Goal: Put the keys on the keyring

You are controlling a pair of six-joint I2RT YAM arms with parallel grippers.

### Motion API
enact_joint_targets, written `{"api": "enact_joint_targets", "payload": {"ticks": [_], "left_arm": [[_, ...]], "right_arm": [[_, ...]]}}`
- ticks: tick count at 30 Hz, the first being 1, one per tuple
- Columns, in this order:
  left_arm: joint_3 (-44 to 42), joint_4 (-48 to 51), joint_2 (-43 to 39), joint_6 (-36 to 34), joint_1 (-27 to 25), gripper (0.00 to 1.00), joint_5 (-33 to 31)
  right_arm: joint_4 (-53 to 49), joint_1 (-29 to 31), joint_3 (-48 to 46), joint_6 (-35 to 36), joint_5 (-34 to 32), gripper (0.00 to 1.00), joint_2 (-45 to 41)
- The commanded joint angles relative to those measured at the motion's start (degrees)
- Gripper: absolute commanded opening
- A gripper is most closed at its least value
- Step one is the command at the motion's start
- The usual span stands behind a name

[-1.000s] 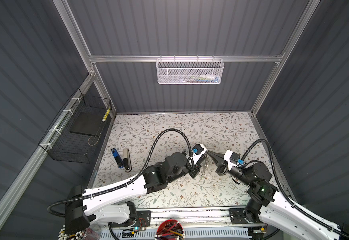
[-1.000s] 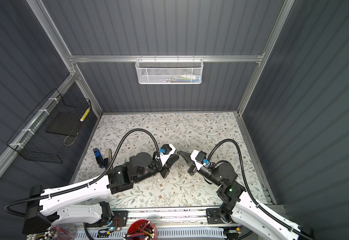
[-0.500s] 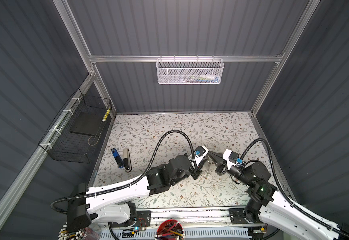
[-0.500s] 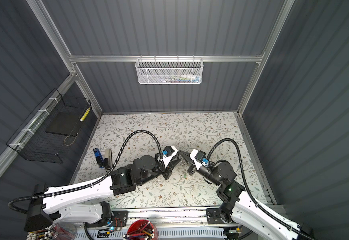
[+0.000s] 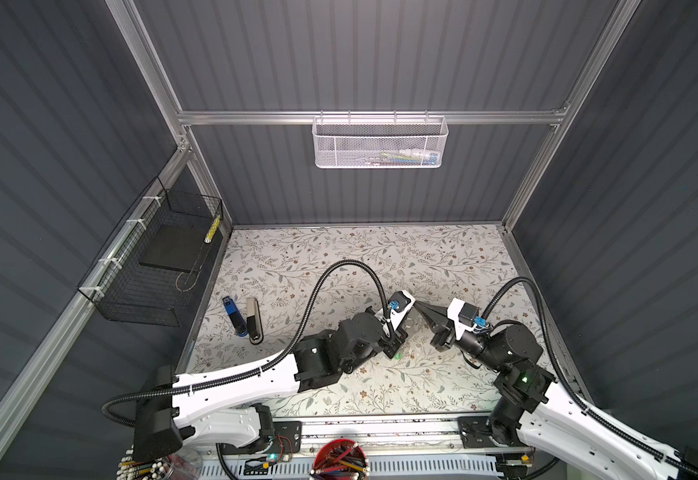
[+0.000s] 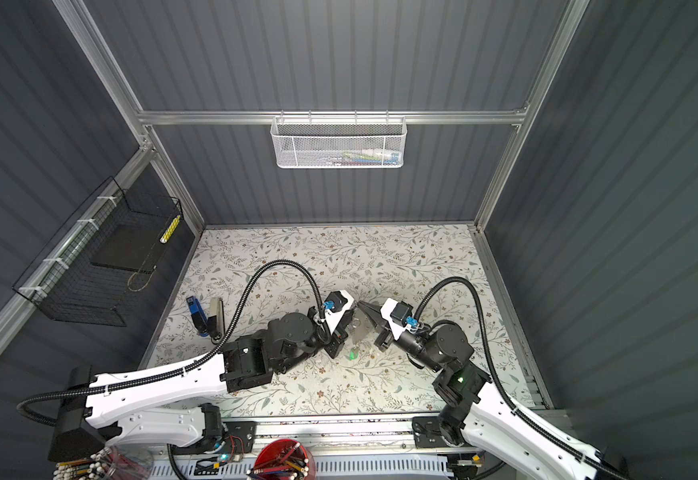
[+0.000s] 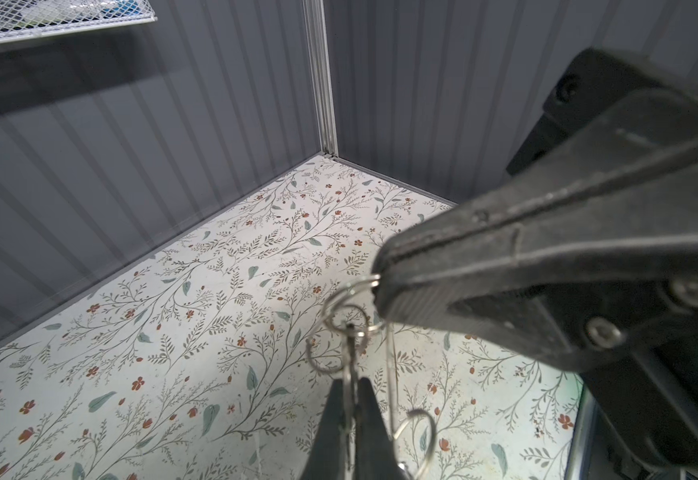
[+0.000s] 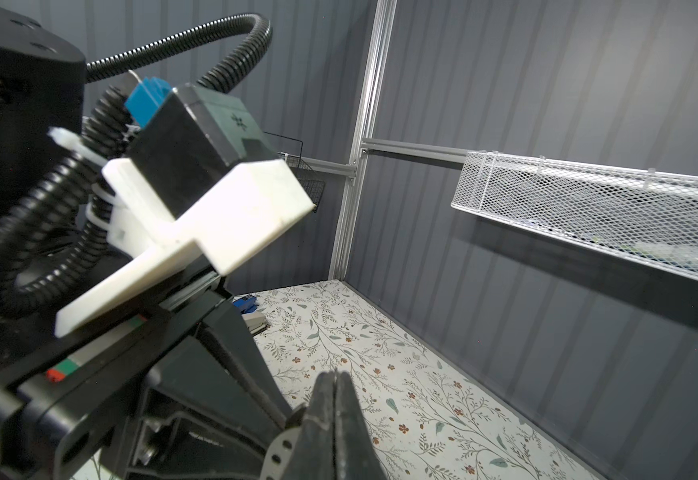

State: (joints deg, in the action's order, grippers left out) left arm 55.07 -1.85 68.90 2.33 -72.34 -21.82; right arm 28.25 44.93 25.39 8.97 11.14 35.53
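Left arm (image 5: 256,382) has nudged down slightly since a second ago. In both top views the left gripper (image 5: 405,330) is sitting just beside it over the table (image 5: 339,257), green tag (image 5: 397,356) showing close by its fingers. Left wrist view: left jaws are clamping a thin metal key (image 7: 351,357) edge-on — wire rings (image 7: 345,316) bunching at its end, one touching the right gripper's tip. Right wrist view: right jaws are pinching the keyring (image 8: 281,448), the key's holed head sticking out beside them.
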Motion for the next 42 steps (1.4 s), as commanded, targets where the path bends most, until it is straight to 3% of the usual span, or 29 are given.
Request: {"api": "enact_joint_targets", "payload": {"ticks": [1, 9, 21, 22, 25, 28, 35, 42], "left_arm": [[2.2, 2.5, -0.8, -0.9, -0.3, 0.0, 4.0], [5.9, 7.8, 2.1, -1.9, -0.3, 0.0, 11.6], [7.7, 11.7, 3.4, -3.4, -0.3, 0.0, 15.3], [7.9, 11.7, 3.4, -3.6, -0.4, 0.01, 15.1], [7.7, 11.9, 2.2, -3.9, -0.2, 0.28, 11.9], [5.8, 11.2, -1.6, -5.0, -0.2, 0.36, 8.2], [0.1, 8.0, -11.8, -9.7, 0.0, 0.42, 7.3], [2.8, 10.1, -12.3, -17.3, 0.0, 0.38, 11.1]], "right_arm": [[2.4, 0.0, 0.5, -0.4, 0.1, 0.0, -1.0], [2.3, 0.0, 1.0, 1.2, 0.8, 0.0, -1.3], [2.2, -0.2, -0.1, 1.6, 1.6, 0.0, -2.5], [2.2, -0.1, -0.2, 1.6, 1.8, 0.0, -2.7], [2.2, -0.2, -0.7, 1.5, 2.3, 0.0, -3.6], [2.1, -0.4, -1.4, 1.3, 2.9, 0.0, -4.6], [5.6, -1.2, -2.9, -0.9, 5.9, 0.0, -4.3], [8.9, -1.3, -3.1, -2.8, 10.3, 0.0, -2.3]]}}
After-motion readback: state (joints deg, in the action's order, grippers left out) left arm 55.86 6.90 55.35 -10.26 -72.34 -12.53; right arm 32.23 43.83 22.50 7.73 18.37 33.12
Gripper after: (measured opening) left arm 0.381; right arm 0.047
